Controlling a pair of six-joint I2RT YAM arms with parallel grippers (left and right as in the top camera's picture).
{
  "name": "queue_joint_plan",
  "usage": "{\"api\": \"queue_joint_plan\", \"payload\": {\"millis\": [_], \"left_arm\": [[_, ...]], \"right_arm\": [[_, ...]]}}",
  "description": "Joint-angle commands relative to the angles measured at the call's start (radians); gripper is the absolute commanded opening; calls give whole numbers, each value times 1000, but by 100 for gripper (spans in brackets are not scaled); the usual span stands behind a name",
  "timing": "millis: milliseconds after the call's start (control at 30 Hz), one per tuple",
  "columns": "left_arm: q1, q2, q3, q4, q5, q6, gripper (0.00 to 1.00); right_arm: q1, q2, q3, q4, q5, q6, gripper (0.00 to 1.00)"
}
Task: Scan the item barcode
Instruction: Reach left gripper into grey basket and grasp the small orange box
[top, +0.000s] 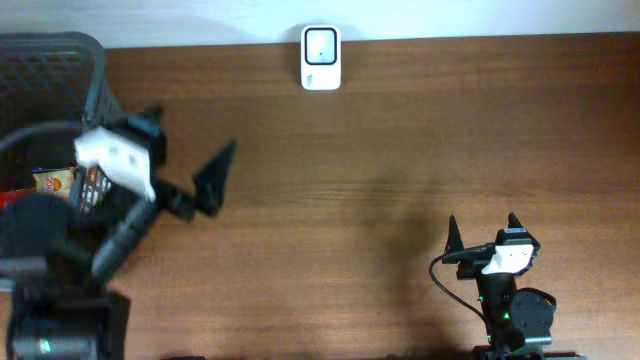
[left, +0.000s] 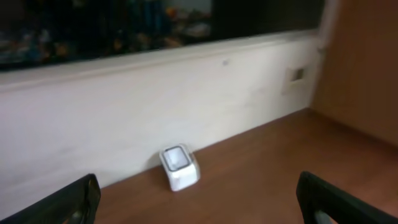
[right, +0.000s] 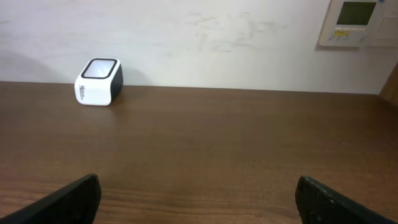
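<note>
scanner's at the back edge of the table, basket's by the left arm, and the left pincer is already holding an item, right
Not quite: the left pincer holds nothing. The left wrist view shows it open, with only the scanner beyond. The scanner is at the back edge and the basket by the left arm.

You are working at a mock shop checkout set up in a plain indoor room, more test bench than real store. A white barcode scanner stands at the far edge of a brown wooden table, against a bare white wall. A dark mesh shopping basket at your left holds packaged goods, among them a snack packet. A wall control panel with a small display and a socket plate suggest an office or lab room.
</note>
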Motion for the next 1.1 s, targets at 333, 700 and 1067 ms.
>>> {"api": "queue_joint_plan", "payload": {"millis": [333,700,1067], "left_arm": [[471,785,1023,-711,-610,-45,99],[644,929,959,-955,-579,-56,99],[639,1106,895,-943,-391,80,74]], "right_arm": [[-3,-4,-9,-2,5,11,99],[-3,-4,-9,-2,5,11,99],[-3,-4,-9,-2,5,11,99]]}}
